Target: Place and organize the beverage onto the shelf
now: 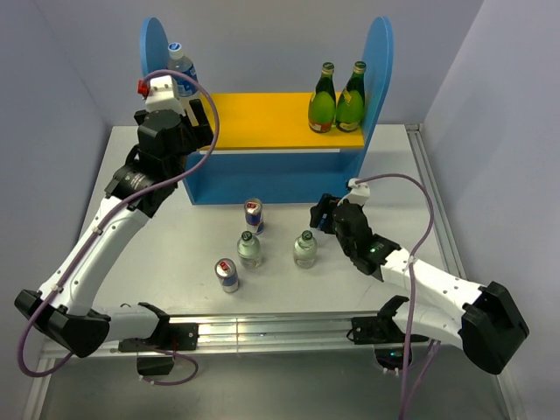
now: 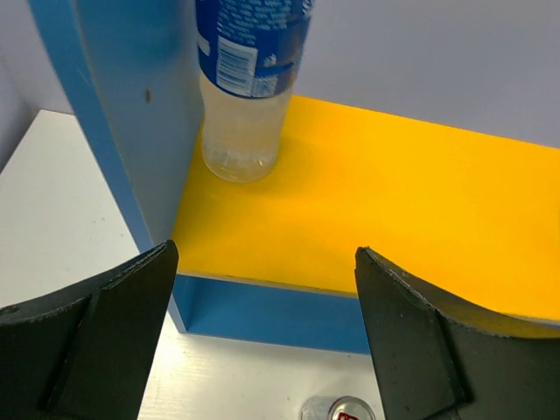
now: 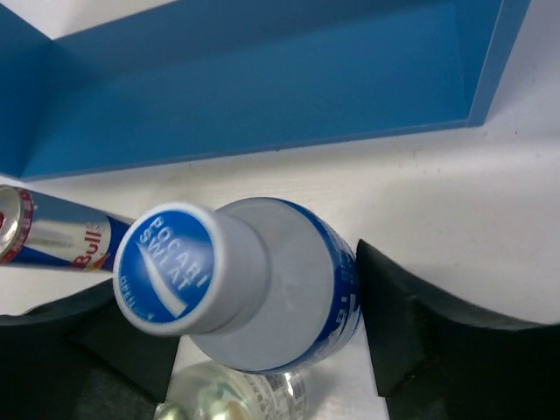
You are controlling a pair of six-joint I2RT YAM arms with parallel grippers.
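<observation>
On the counter (image 1: pixel 157 254), four of the eight drinks wait unplaced. One can (image 1: pixel 227 274) stands nearest, two green-capped bottles (image 1: pixel 249 249) are just beyond it, and a second can (image 1: pixel 254 214) stands close to the shelf (image 1: pixel 262 179).

To their right, the right gripper (image 3: pixel 245 289) is closing around a blue-capped water bottle (image 3: pixel 262 289), low over the counter in front of the shelf. The loose drinks crowd its left side, while the counter to its right is bare.

In the right wrist view, the shelf's lower level shows nothing stored.

Farther back, the left gripper (image 2: pixel 264 254) hangs spread wide and empty over the front edge of the yellow upper board (image 2: pixel 420 192). One placed water bottle (image 2: pixel 245 96) stands at the board's far left, against the side panel (image 2: pixel 114 114). Two dark green bottles (image 1: pixel 324 103) fill the right end, leaving the middle open.

By this count, three drinks are shelved and five remain.
</observation>
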